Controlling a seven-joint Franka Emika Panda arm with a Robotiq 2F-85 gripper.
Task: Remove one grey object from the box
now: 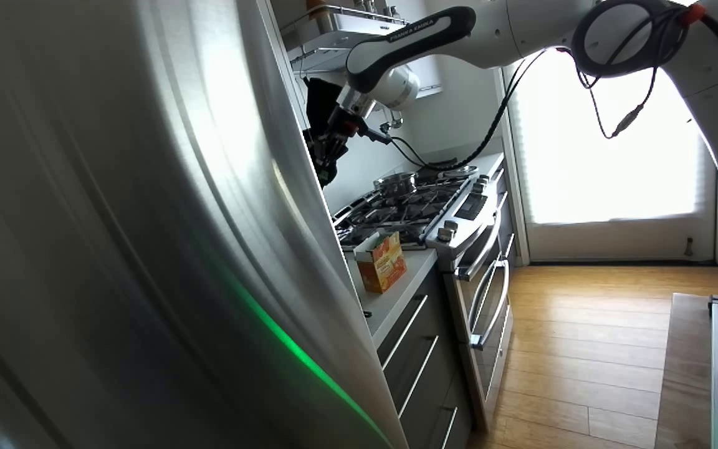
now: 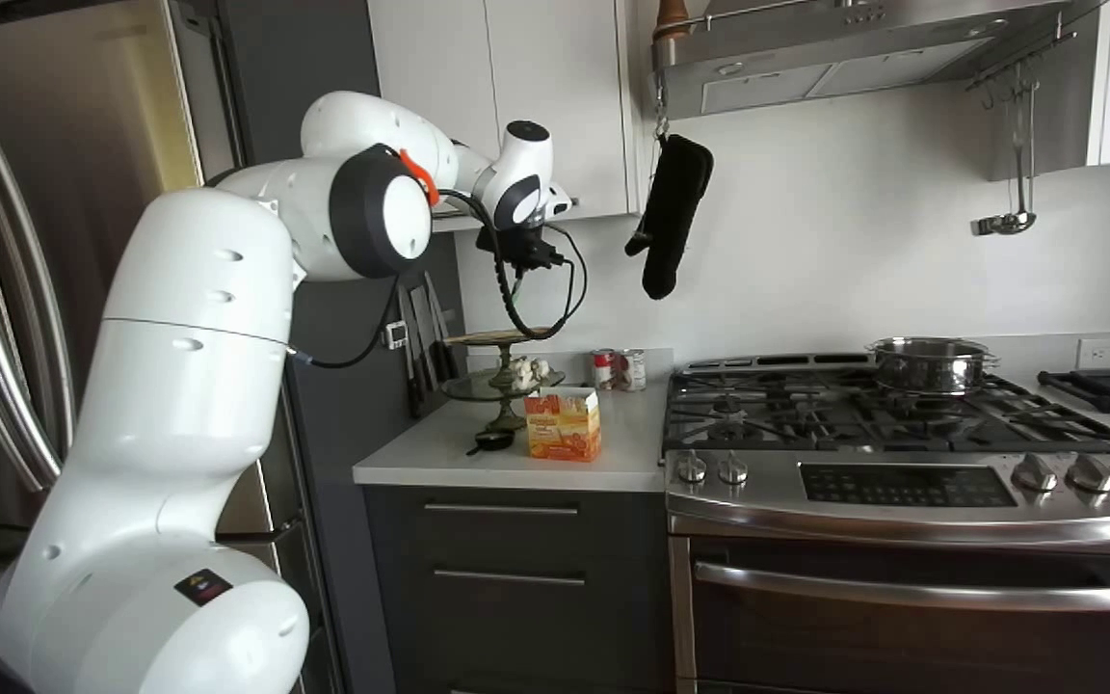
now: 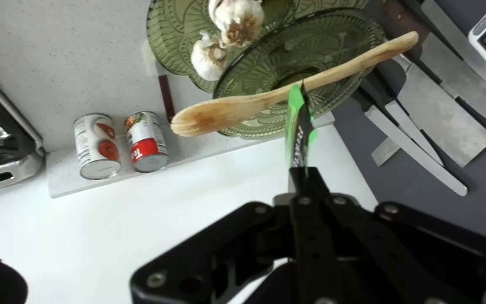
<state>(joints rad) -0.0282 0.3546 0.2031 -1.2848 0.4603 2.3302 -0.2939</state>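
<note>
Orange box (image 2: 561, 429) on ctr (image 2: 634, 434), well below gripper (image 3: 304, 175), latter clenched w/ thin green-edged pkt (image 3: 295, 122).

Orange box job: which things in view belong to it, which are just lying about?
Part of the job:
orange box
thin green-edged packet, probably the object taken out
hand, closed on the packet

Just lying about:
wooden utensil
garlic bulbs
food cans
green glass stand
pot
hanging oven mitt

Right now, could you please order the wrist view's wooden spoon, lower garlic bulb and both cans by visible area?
1. Wooden spoon
2. Left can, right can: too alike to rank
3. Lower garlic bulb
</note>
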